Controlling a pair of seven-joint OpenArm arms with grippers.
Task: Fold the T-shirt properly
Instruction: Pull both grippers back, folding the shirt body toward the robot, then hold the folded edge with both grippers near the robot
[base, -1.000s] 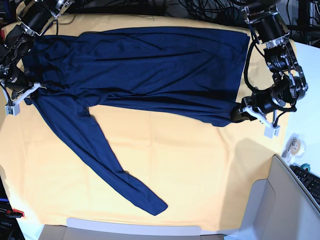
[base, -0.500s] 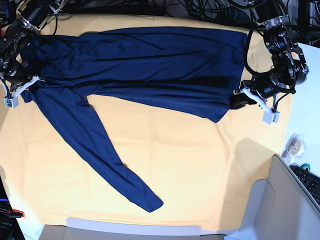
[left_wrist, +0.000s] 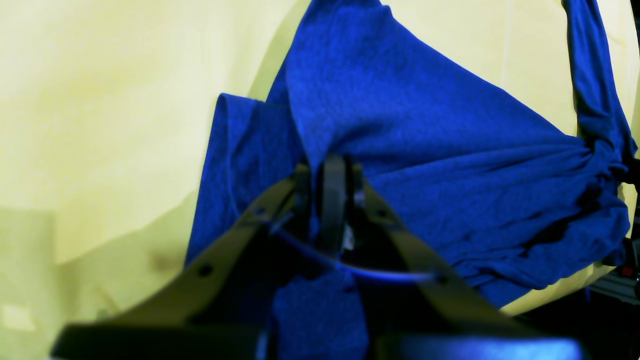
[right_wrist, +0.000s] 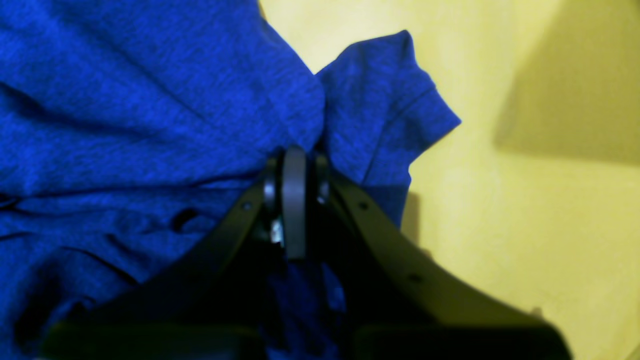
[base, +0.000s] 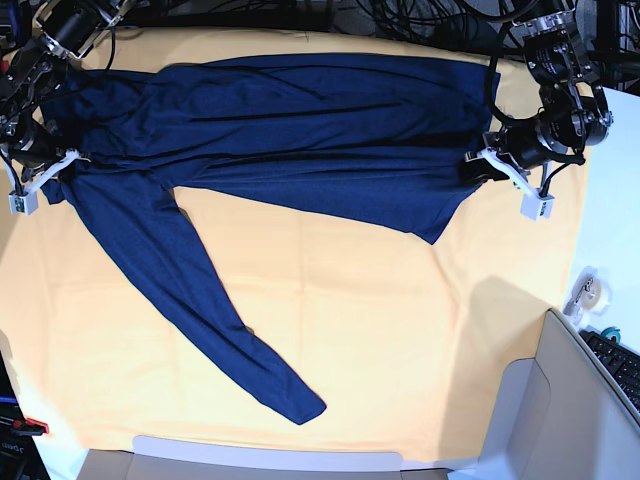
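My left claw (left_wrist: 327, 187) and right claw (right_wrist: 294, 180) each pinch an end of the shirt (base: 300, 140), which lies lengthwise on the yellow cloth (base: 400, 330). One sleeve (base: 200, 300) trails loose; I judge most folding remains.

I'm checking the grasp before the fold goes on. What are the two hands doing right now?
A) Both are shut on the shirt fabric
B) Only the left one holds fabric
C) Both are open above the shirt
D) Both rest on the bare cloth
A: in each wrist view the left hand and the right hand pinch a bunch of the T-shirt between closed fingers.
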